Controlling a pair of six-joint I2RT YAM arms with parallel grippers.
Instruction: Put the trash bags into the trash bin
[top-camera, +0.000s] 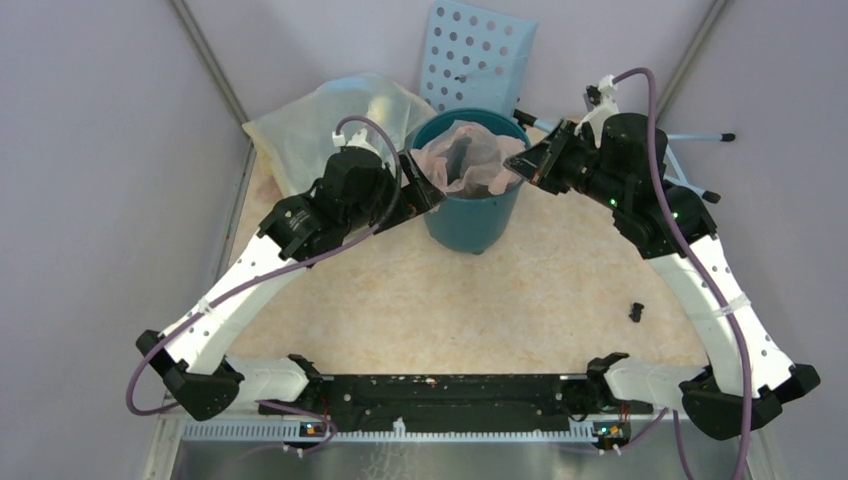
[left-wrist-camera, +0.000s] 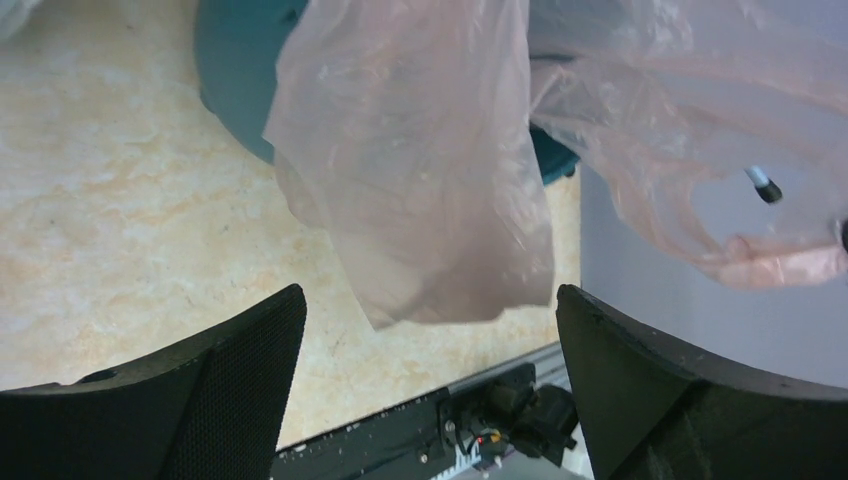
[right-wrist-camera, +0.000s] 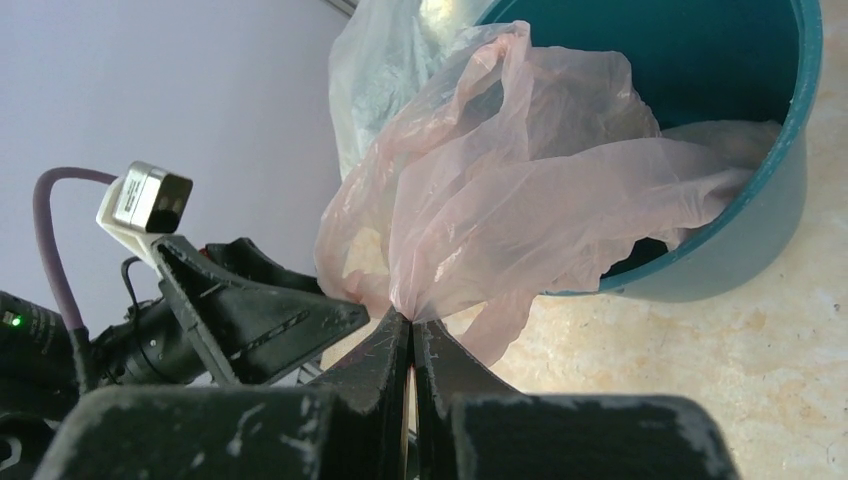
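Both bases sit at the bottom edge of the top view. Left arm (top-camera: 240, 280) runs up and right from lower left, elbow bent, wrist at the left rim of the bin (top-camera: 470, 225). Right arm (top-camera: 715, 290) mirrors it from lower right, leaning up and left, wrist at the right rim. Small black piece (top-camera: 636, 311) lies on the table (top-camera: 480, 310) just left of the right forearm. Left gripper (left-wrist-camera: 430, 300) is spread wide: its fingers (left-wrist-camera: 230, 370) sit in the bottom corners of the left wrist view, and a flap of the bag (right-wrist-camera: 520, 200) hangs in the gap between them. The flap is not pinched; can't tell if it touches either finger. Right gripper (right-wrist-camera: 410, 325) is pinched tight on a gathered bit of the bag, fingertips together and film fanning out from the pinch. From there the bag stretches to the upper right of the right wrist view and over the bin rim. Bag is partly in: most of it bunches in and over the bin mouth, and the edges spill out over the left and right rims. Bin stands upright at centre top of the table. Behind it, a yellowish sack (top-camera: 310, 125) sits upper left and a blue perforated panel (top-camera: 470, 50) leans at top centre.
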